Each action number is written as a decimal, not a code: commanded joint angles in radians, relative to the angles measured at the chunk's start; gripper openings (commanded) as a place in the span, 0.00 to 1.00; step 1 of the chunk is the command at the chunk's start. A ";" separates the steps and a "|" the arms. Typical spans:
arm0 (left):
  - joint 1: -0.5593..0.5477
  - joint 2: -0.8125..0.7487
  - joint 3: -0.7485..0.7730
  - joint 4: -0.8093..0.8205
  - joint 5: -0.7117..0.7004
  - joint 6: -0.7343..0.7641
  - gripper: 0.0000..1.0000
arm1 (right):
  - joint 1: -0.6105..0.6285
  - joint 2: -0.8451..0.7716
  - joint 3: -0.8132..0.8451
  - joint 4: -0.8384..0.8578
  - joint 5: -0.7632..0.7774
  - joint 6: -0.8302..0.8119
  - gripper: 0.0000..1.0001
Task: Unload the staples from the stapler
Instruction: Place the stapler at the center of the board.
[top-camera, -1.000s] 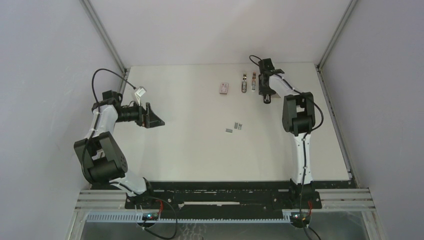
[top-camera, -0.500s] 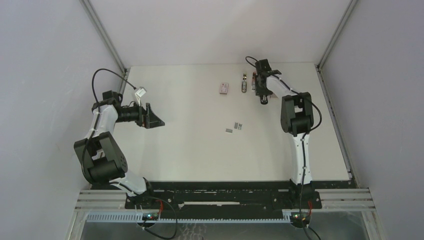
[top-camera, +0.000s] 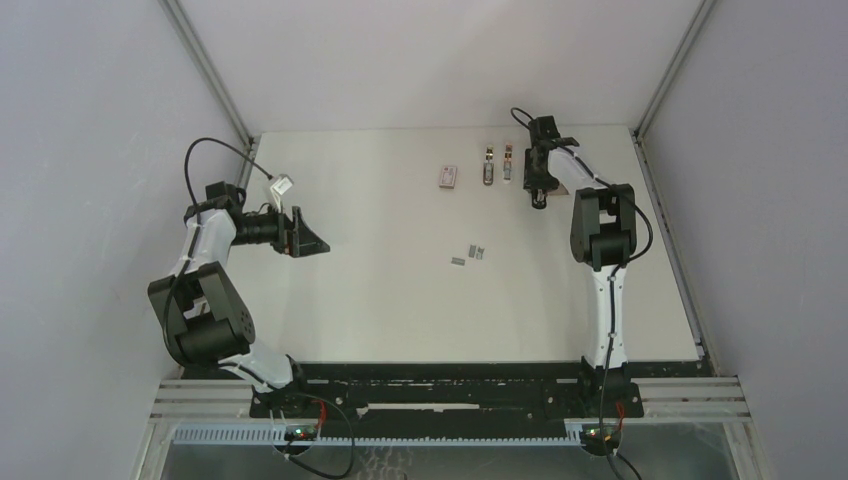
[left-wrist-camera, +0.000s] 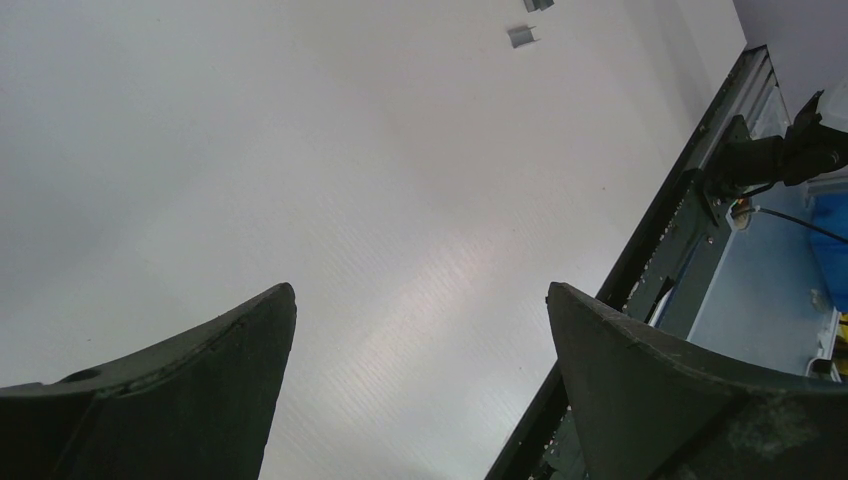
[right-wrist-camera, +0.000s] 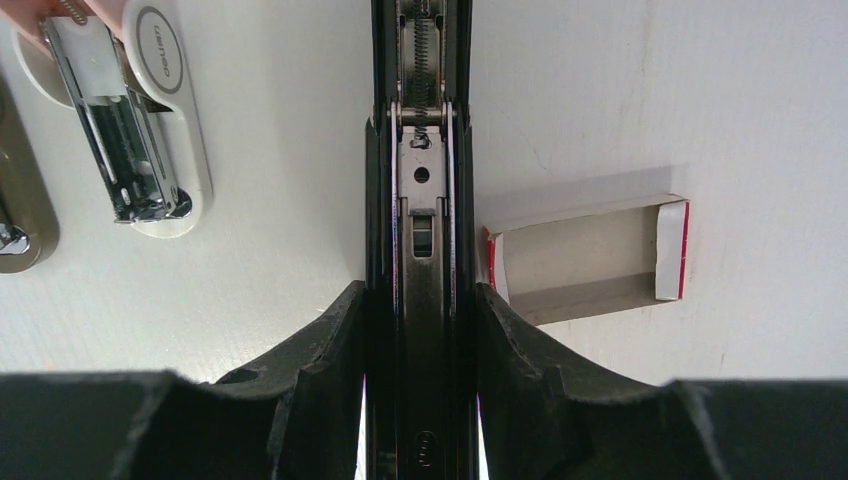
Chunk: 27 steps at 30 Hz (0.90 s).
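**Right hand clenched on the black stapler**

My right hand (right-wrist-camera: 420, 292) is clenched on the black stapler (right-wrist-camera: 421, 200). Its fingers press both sides of the opened body, and the spring shows at the top. On the wrist camera a white stapler (right-wrist-camera: 180, 130) lies to one side of it and a small open box (right-wrist-camera: 585, 250) to the other. The staples (top-camera: 472, 252) lie loose in the middle of the counter (top-camera: 380, 310), well apart from both hands. My left hand (left-wrist-camera: 420, 290) hangs released, fingers spread wide, above the counter's left side.

Glossy metal stapler (right-wrist-camera: 421, 215), matt table (right-wrist-camera: 620, 90)
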 joint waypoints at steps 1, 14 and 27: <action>0.007 -0.003 -0.004 -0.013 0.041 0.029 1.00 | 0.001 -0.025 0.045 -0.007 -0.017 0.008 0.00; 0.007 -0.005 -0.001 -0.019 0.042 0.033 1.00 | 0.003 -0.014 0.056 -0.034 -0.088 0.006 0.12; 0.010 -0.001 0.002 -0.026 0.045 0.038 1.00 | 0.002 -0.006 0.060 -0.052 -0.090 0.008 0.18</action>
